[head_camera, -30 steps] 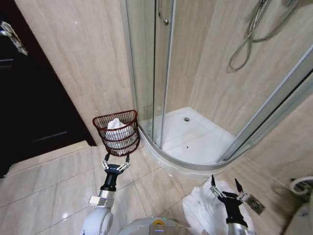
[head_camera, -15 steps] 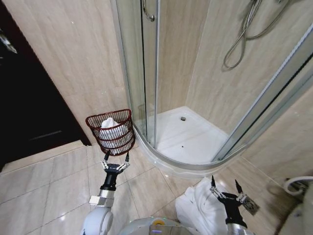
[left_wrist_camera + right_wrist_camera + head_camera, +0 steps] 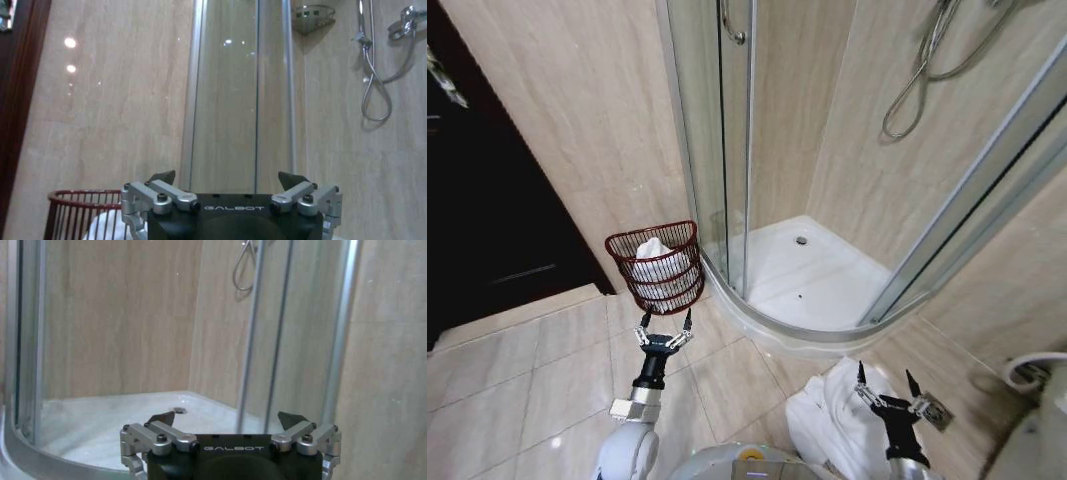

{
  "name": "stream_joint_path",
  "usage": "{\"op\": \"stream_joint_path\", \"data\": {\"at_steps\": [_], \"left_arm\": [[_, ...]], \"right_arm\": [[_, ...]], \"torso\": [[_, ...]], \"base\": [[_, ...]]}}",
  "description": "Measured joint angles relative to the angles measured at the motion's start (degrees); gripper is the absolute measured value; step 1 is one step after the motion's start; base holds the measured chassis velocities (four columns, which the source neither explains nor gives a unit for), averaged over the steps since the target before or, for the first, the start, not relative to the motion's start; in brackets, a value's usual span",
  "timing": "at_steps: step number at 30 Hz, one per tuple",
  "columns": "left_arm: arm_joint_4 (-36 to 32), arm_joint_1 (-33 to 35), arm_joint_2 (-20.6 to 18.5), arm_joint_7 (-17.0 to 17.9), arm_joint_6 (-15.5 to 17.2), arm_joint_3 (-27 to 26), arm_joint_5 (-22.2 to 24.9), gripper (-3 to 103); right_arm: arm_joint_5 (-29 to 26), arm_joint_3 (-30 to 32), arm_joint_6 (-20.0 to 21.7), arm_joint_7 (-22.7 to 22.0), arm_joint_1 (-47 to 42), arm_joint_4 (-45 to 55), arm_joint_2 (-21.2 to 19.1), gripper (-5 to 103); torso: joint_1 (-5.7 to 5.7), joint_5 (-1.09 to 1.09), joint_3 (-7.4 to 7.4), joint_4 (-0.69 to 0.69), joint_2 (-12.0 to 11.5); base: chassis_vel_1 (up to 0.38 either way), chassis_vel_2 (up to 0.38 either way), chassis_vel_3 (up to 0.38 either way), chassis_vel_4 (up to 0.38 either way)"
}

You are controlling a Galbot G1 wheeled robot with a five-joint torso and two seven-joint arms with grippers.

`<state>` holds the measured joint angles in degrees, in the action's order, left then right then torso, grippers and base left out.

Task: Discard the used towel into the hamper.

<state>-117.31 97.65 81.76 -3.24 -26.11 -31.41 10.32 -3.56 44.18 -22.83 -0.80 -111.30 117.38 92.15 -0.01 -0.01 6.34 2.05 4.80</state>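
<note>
Both sets of jaws stand apart and hold nothing. The right gripper [image 3: 884, 385] hangs at lower right, just above the white towel [image 3: 842, 430] heaped on the floor tiles. The left gripper [image 3: 664, 327] sits lower centre-left, just below the hamper [image 3: 661, 268], which already holds white cloth. Judged step: reaching for the towel. Next calls for lowering and clamping the right jaws on it.

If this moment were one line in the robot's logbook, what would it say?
left gripper: open, empty, held short of hamper | right gripper: open, above white towel on floor | hamper: holds white cloth
</note>
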Motion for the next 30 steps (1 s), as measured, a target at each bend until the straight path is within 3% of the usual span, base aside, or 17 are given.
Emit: {"op": "stream_joint_path", "data": {"at_steps": [3,5,6,8,9,12,13,17,21,27,30], "left_arm": [[0.0,0.1,0.0,0.0,0.0,0.0,0.0,100],[-0.2,0.1,0.0,0.0,0.0,0.0,0.1,100],[-0.2,0.1,0.0,0.0,0.0,0.0,0.1,100],[-0.2,0.0,-0.2,0.1,0.0,-0.1,0.4,100],[-0.2,0.0,-0.2,0.1,0.0,-0.1,0.4,100],[0.3,-0.5,-0.4,0.5,0.1,-0.2,0.5,100],[0.3,-0.5,-0.4,0.5,0.1,-0.2,0.5,100],[0.6,-0.8,-0.8,0.6,0.6,-0.4,0.5,100],[1.1,-1.4,-1.1,0.5,0.8,-0.5,0.8,100],[2.7,-3.0,-1.7,0.3,0.9,-0.5,1.3,100],[3.1,-3.3,-2.0,0.2,0.9,-0.7,1.8,100]], "right_arm": [[-1.2,1.6,2.5,-0.4,1.4,-1.5,-0.1,100],[-3.8,3.5,7.5,-1.8,3.0,-3.4,-0.5,100],[-3.8,3.5,7.5,-1.8,3.0,-3.4,-0.5,100],[-10.2,4.6,13.9,-1.9,3.7,-4.6,-2.4,100],[-10.2,4.6,13.9,-1.9,3.7,-4.6,-2.4,100],[-15.6,6.1,24.3,1.4,4.7,-4.8,-4.3,100],[-15.6,6.1,24.3,1.4,4.7,-4.8,-4.3,100],[-20.7,7.4,40.0,4.1,8.8,-5.6,-5.4,100],[-22.0,7.4,44.9,3.8,11.9,-7.8,-5.9,100],[-19.2,6.7,52.1,0.8,22.1,-15.7,-6.8,100],[-17.4,5.8,52.5,-1.0,24.8,-18.5,-7.0,100]], "torso": [[-0.01,0.01,-0.01,0.01,0.0],[-0.01,0.01,0.01,-0.01,0.0],[-0.01,0.01,0.01,-0.01,0.0],[0.0,0.02,0.05,0.01,0.0],[0.0,0.02,0.05,0.01,0.0],[0.01,0.02,0.07,0.0,0.0],[0.01,0.02,0.07,0.0,0.0],[0.01,0.02,0.06,0.0,0.0],[0.0,0.0,0.06,0.0,0.0],[0.0,0.01,0.07,0.02,0.0],[0.01,0.0,0.08,0.01,0.1]], "base": [[0.147,-0.099,-0.129,0.104],[0.083,-0.044,-0.099,0.057],[0.083,-0.028,-0.066,0.057],[-0.019,0.012,0.034,-0.017],[-0.037,0.024,0.068,-0.034],[-0.069,0.045,0.064,-0.03],[-0.063,0.031,0.062,-0.012],[-0.016,0.004,0.008,-0.003],[0.0,0.0,0.0,0.0],[0.0,0.0,0.0,0.0],[0.0,0.0,0.0,0.0]]}}
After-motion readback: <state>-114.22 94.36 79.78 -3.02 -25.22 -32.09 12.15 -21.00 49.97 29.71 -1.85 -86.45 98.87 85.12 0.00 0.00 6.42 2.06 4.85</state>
